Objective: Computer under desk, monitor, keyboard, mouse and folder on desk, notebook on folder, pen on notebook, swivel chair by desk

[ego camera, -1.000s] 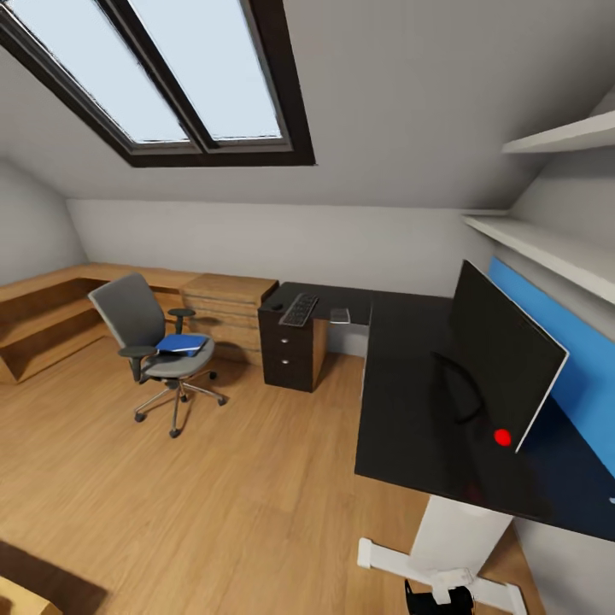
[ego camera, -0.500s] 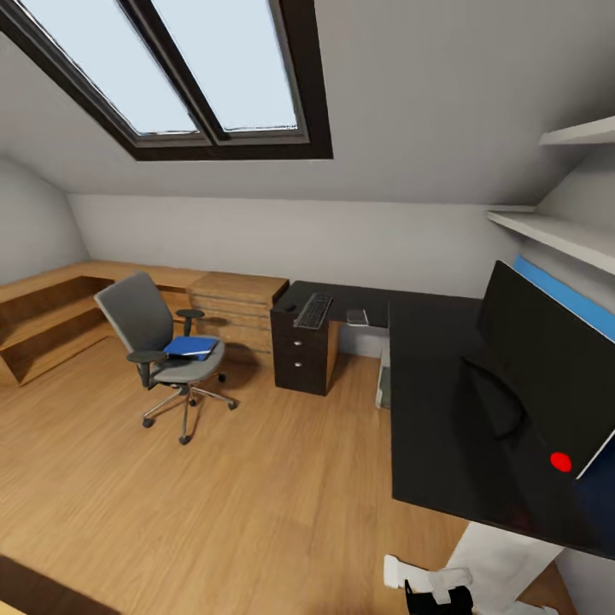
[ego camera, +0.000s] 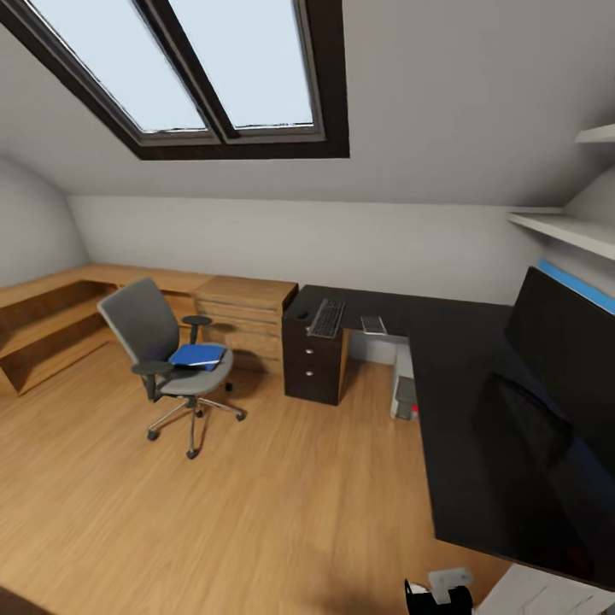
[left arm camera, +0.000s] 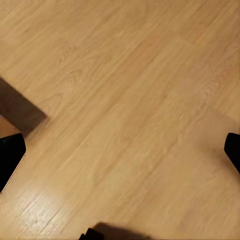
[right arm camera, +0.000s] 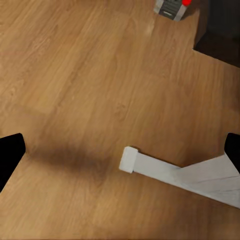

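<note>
A wide stretch of wooden floor (ego camera: 213,504) lies open between the swivel chair (ego camera: 166,359) and the long black desk (ego camera: 478,410), whose near edge runs along the right side of the head view. The chair stands well apart from the desk, in front of a low wooden bench (ego camera: 51,299) and a wooden drawer unit (ego camera: 243,312). On the chair seat lies the blue folder (ego camera: 198,355). The keyboard (ego camera: 327,317) rests on the far part of the desk, above a dark drawer cabinet (ego camera: 314,369), with a small flat object (ego camera: 373,325) just beside it. The computer (ego camera: 404,395) stands on the floor under the desk, and the monitor (ego camera: 564,359) stands on the desk at the right. Both arms point down at the floor. The left gripper (left arm camera: 120,150) has its fingers spread wide and holds nothing; the right gripper (right arm camera: 125,150) is the same, wide and empty, above the white desk foot (right arm camera: 175,172).
</note>
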{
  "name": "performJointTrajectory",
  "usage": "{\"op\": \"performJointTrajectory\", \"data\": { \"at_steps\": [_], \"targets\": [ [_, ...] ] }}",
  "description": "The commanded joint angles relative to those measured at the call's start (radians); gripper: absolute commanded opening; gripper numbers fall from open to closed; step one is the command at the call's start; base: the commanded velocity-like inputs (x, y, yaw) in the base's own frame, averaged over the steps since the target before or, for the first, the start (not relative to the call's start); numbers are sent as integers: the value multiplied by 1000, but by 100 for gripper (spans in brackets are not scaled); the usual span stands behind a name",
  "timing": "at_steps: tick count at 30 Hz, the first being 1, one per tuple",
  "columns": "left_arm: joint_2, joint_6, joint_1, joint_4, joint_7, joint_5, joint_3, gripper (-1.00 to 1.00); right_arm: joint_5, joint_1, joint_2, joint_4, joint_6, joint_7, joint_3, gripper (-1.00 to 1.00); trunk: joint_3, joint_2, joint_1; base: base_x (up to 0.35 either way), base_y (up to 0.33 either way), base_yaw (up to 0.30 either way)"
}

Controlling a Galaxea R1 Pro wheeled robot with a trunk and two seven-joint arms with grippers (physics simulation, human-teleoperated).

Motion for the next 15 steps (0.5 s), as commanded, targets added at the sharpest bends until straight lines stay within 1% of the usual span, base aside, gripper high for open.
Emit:
{"op": "performJointTrajectory", "data": {
  "at_steps": [1, 4, 7, 15],
  "targets": [
    [0, -2, -1, 0, 9, 2, -9, 100, -10, -1, 1, 2, -5, 0, 9, 100, -2, -2, 1, 265, 238, -57],
    [0, -2, -1, 0, 9, 2, -9, 100, -11, -1, 2, 2, -5, 1, 9, 100, 1, -2, 1, 265, 238, -142],
    [0, -2, -1, 0, 9, 2, -9, 100, -11, -1, 1, 2, -5, 1, 9, 100, 3, -2, 1, 265, 238, -208],
    [1, 0, -1, 0, 13, 3, -7, 100, -12, -1, 2, 2, -5, 1, 10, 100, 6, -2, 1, 266, 238, -272]
  ]
}}
